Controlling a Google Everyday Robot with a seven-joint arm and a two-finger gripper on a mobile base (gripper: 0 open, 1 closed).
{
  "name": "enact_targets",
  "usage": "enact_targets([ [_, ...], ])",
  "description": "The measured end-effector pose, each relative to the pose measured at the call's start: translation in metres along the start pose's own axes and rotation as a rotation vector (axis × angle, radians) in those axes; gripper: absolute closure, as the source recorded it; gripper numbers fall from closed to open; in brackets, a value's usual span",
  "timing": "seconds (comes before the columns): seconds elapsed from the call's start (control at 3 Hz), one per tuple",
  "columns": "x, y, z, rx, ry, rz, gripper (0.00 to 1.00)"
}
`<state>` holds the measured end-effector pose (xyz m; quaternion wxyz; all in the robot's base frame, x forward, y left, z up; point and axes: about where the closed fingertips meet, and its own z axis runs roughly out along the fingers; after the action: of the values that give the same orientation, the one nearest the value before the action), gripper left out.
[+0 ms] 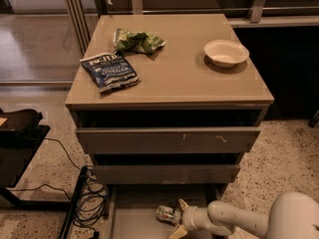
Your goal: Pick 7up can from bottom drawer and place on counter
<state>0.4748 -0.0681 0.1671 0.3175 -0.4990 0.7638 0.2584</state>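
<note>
Gripper point(178, 218) low in the bottom drawer point(132, 218), near the lower edge of view. Fingers spread apart: upper tip point(183, 203) clear, lower one partly cut off by the bottom edge. Pale arm point(234, 220) runs off to the lower right corner, mostly out of sight.

7up can point(166, 214) lies on its side on the drawer floor, just left of the gripper, right at the mouth of the spread fingers. Cannot tell whether either finger touches it. Markings too faint to read.

Drawer pulled out; its front end is cut off. The two drawers above overhang and shade its back part.

Counter point(184, 83) above carries a dark blue chip bag point(109, 71) front left, a green chip bag point(138, 40) behind it, and a white bowl point(226, 52) back right. Black cables point(89, 203) on the floor to the left of the cabinet.
</note>
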Motion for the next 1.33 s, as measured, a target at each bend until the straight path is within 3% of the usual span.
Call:
enact_targets([
  [0.67, 0.013, -0.013, 0.041, 0.002, -0.02, 0.034, 0.0],
  [1.0, 0.014, -0.014, 0.042, 0.005, -0.02, 0.035, 0.18],
  [1.33, 0.014, -0.014, 0.042, 0.005, -0.02, 0.035, 0.42],
])
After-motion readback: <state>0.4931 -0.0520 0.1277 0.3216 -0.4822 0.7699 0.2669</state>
